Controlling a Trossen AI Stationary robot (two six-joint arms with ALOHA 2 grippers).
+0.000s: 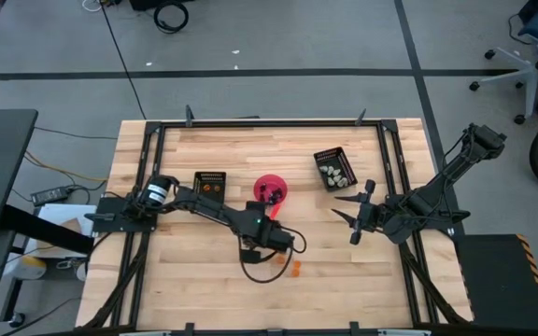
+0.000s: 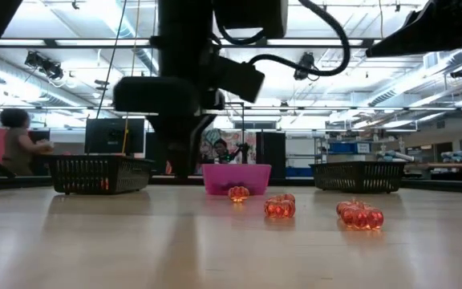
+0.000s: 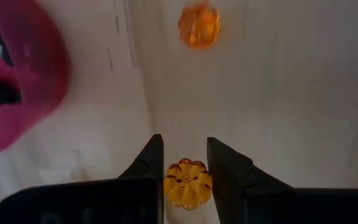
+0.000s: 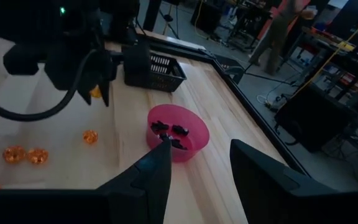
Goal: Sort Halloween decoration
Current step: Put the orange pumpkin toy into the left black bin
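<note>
From above, the left gripper (image 1: 250,250) hangs over the table (image 1: 204,289) just below the pink bowl (image 1: 270,189); orange trinkets lie beside it. The right gripper (image 1: 353,213) waits by the right tray (image 1: 334,168), fingers spread and empty.

At table height, four orange pumpkins (image 2: 279,206) sit on the wood before the bowl (image 2: 236,177), baskets either side, a lit hall behind.

The left wrist view shows a pumpkin (image 3: 188,183) squarely between the nearly closed fingers (image 3: 148,165), touching both; another pumpkin (image 3: 199,25) lies ahead.

The right wrist view shows black trinkets (image 4: 169,132) in the bowl (image 4: 194,140) and a person (image 4: 277,31) beyond the table.
</note>
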